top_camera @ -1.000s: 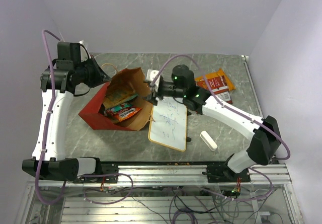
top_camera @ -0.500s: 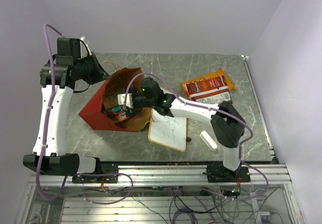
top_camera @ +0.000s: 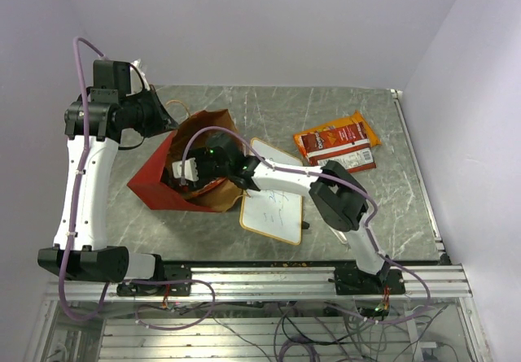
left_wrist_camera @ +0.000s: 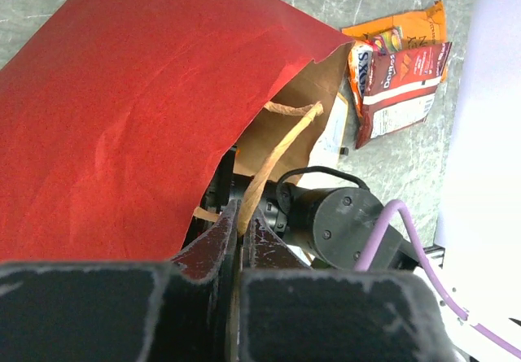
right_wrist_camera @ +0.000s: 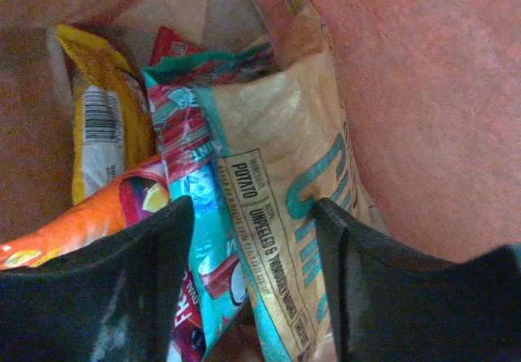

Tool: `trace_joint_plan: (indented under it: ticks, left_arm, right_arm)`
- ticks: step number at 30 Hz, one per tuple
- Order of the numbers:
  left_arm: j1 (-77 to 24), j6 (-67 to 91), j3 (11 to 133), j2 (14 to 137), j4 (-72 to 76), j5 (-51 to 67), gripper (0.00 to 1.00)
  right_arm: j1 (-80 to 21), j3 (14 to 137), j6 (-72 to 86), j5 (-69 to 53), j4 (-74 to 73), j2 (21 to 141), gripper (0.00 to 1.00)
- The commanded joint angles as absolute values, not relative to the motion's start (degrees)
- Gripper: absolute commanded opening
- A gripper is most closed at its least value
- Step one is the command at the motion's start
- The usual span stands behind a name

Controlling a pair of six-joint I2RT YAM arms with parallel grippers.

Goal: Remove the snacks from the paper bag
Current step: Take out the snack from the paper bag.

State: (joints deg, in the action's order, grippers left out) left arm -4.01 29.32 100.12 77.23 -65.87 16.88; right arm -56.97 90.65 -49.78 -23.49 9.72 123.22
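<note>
The paper bag [top_camera: 155, 185], red outside and brown inside, lies on its side with its mouth held open. My left gripper [top_camera: 165, 121] is shut on its string handle [left_wrist_camera: 273, 154], jaws pressed together [left_wrist_camera: 240, 220]. My right gripper [top_camera: 187, 172] is inside the bag's mouth. In the right wrist view it is open [right_wrist_camera: 252, 215], its fingers either side of a tan potato-chip packet [right_wrist_camera: 277, 159] and a teal packet [right_wrist_camera: 203, 207] without closing on them. A yellow packet [right_wrist_camera: 102, 126] and an orange packet [right_wrist_camera: 77, 232] lie beside these. Two snacks, orange and dark red [top_camera: 338, 141], lie on the table outside the bag.
A wood-framed whiteboard [top_camera: 273, 206] lies just right of the bag, under the right arm. The two outside packets also show in the left wrist view [left_wrist_camera: 399, 61]. The table's right edge rail [top_camera: 411, 159] runs past them.
My right gripper has moved left from above the bag's right rim into its mouth. The left gripper has kept its hold on the handle.
</note>
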Motion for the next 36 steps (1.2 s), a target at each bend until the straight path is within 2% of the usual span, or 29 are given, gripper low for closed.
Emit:
trace_joint_plan:
  ticks: [1, 2, 4, 10, 24, 36]
  left_arm:
    - [-4.4, 28.3, 101.8, 77.3, -65.7, 19.0, 0.07]
    - [-4.4, 28.2, 101.9, 77.2, -65.8, 18.9, 0.07]
    - [-4.4, 28.1, 101.7, 76.9, -66.1, 18.5, 0.07]
    - [-4.4, 28.2, 101.2, 76.0, -66.8, 17.3, 0.07]
    - [-4.6, 30.4, 102.7, 76.2, -70.3, 10.2, 0.07]
    - [-4.5, 32.6, 105.4, 78.1, -71.3, 7.8, 0.07]
  right_arm:
    - [-57.0, 94.4, -47.9, -19.5, 12.3, 125.5, 0.54]
    - [-57.0, 95.2, -47.4, -18.8, 11.8, 125.7, 0.49]
    - [-57.0, 95.1, -46.1, -17.9, 12.2, 125.2, 0.27]
    - [-56.8, 88.3, -43.9, -19.4, 16.1, 119.3, 0.00]
    - [-56.4, 74.1, -33.0, -16.6, 17.4, 96.7, 0.00]
    - [-55.9, 67.7, -30.7, -10.6, 9.9, 76.4, 0.00]
